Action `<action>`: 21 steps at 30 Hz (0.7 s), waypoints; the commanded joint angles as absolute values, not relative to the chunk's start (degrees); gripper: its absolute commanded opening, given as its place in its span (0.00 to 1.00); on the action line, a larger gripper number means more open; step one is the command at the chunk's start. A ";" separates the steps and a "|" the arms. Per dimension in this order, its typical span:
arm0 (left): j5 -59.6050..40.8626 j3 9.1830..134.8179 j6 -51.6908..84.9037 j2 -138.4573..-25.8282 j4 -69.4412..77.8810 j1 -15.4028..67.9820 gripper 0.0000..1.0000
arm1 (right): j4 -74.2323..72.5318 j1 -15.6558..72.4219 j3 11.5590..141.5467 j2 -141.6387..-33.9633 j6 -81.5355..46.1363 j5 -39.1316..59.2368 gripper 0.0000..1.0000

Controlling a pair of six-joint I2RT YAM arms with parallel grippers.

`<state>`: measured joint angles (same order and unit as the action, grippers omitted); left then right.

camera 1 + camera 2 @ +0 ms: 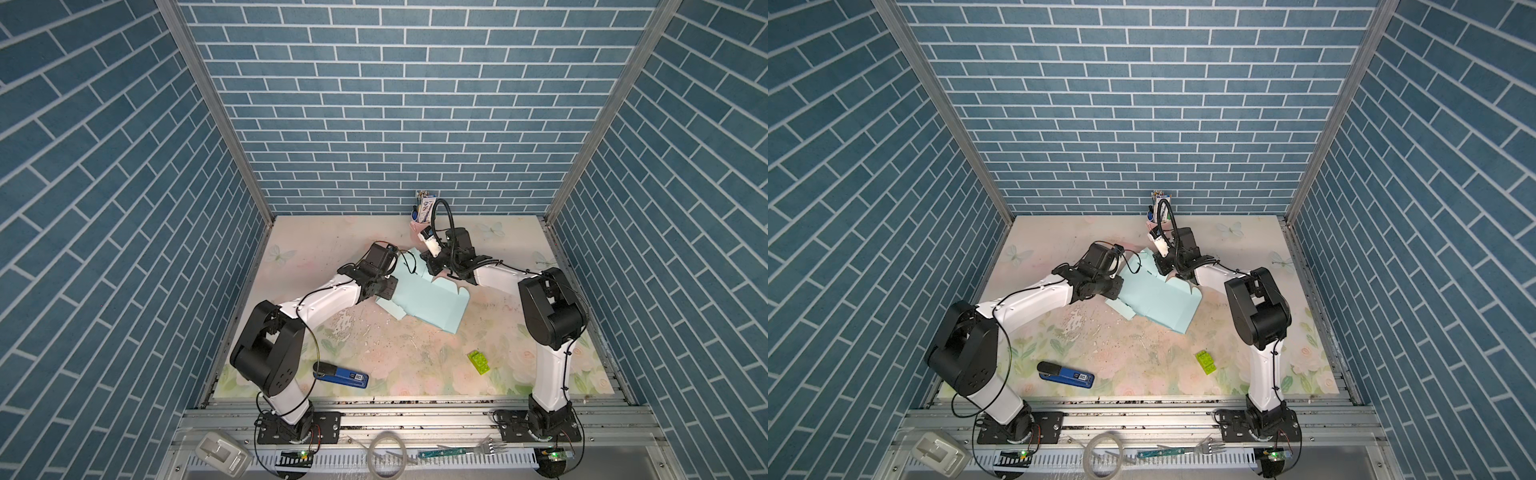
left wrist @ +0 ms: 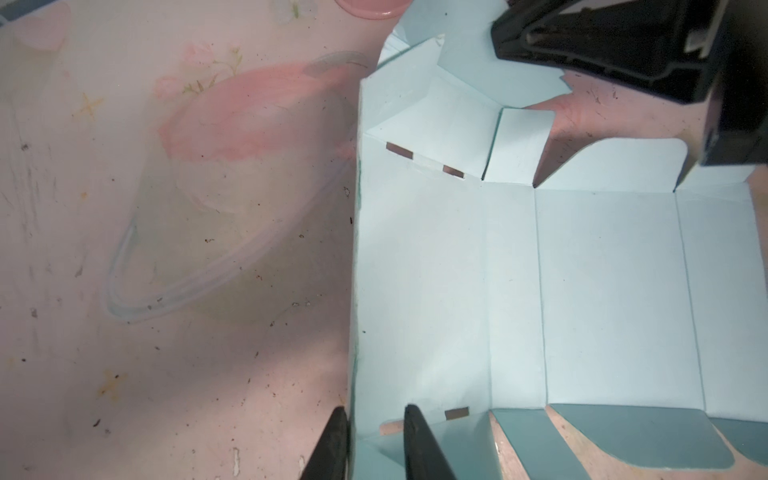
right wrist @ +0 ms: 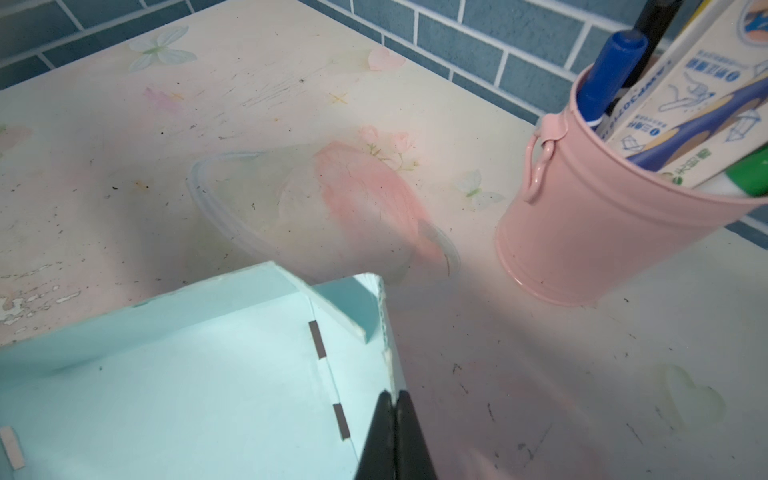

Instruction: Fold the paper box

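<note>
Toward the back middle of the bench (image 1: 374, 349), the box (image 1: 432, 309) lies partly folded between the two arms. Most of its panels are flat, its long wall by the left arm and one end wall are raised, and it sits well apart from the stapler (image 1: 340, 376) and the brick (image 1: 478, 362) nearer the front. The left claw (image 2: 375, 411) has its fingers apart, one on either side of the raised long wall, while the right claw (image 3: 392, 395) has its fingers pressed together on the top edge of the end wall, near the pink cup (image 3: 582, 232).
</note>
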<state>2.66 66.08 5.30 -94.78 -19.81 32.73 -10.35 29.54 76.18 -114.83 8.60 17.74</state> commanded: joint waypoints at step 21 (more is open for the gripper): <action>3.60 65.57 13.90 -85.18 -20.57 23.40 0.84 | -9.61 31.63 67.12 -101.95 -17.14 1.96 0.00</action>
